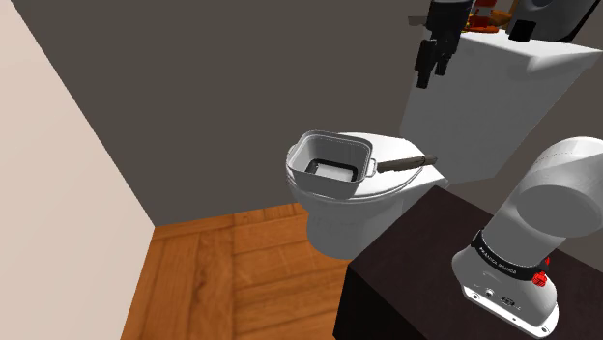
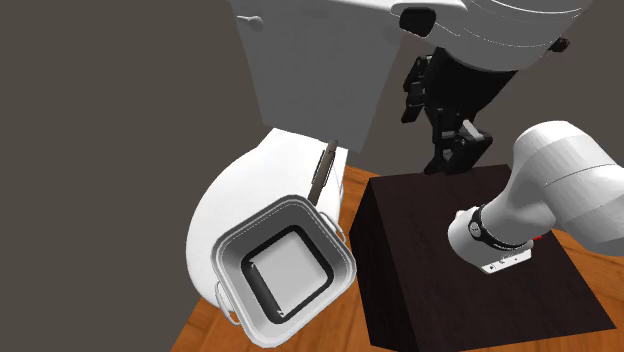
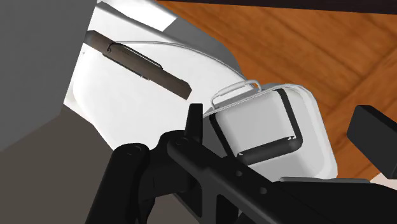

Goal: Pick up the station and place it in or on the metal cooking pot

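Note:
The station (image 1: 329, 171) (image 2: 290, 265) (image 3: 254, 124) is a white square slab with a dark rim. It lies flat on the bottom of the square metal cooking pot (image 1: 314, 145) (image 2: 240, 240) (image 3: 312, 108), which stands on the closed toilet lid. My black gripper (image 1: 432, 58) (image 2: 455, 150) (image 3: 277, 114) hangs high above and behind the pot, in front of the tank. It is open, its fingers stand wide apart and hold nothing. In the wrist view the pot and station lie beyond the fingers, well clear of them.
A dark grey-brown flat bar (image 1: 406, 162) (image 2: 322, 170) (image 3: 140, 60) lies on the lid beside the pot. The white toilet (image 1: 338, 227) and its tank (image 1: 502, 106) stand against a grey wall. My dark stand (image 1: 416, 270) is close by, over a wooden floor (image 1: 232, 280).

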Tool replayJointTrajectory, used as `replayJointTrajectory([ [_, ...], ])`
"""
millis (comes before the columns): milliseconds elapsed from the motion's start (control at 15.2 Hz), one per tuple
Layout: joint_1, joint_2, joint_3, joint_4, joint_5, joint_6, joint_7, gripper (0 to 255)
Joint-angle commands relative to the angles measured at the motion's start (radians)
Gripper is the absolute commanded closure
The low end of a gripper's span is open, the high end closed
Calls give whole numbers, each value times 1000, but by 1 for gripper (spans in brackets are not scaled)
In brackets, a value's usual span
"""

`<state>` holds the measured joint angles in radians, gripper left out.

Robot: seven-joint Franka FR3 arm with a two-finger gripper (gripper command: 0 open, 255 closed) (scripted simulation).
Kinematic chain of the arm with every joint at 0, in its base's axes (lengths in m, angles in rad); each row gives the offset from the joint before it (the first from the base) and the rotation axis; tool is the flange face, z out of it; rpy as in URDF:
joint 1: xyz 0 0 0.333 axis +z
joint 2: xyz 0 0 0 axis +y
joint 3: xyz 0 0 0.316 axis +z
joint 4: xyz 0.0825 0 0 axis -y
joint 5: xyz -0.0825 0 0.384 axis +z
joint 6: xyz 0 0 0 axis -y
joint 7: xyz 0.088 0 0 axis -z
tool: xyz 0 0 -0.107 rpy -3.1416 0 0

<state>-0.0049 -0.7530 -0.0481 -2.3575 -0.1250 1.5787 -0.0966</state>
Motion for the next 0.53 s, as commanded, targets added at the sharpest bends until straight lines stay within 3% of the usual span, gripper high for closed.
replayJointTrajectory([
  [0,0,0,0,0,0,0,0,0],
  [462,-1,-23,-164,-190,-92,200,-247,0],
])
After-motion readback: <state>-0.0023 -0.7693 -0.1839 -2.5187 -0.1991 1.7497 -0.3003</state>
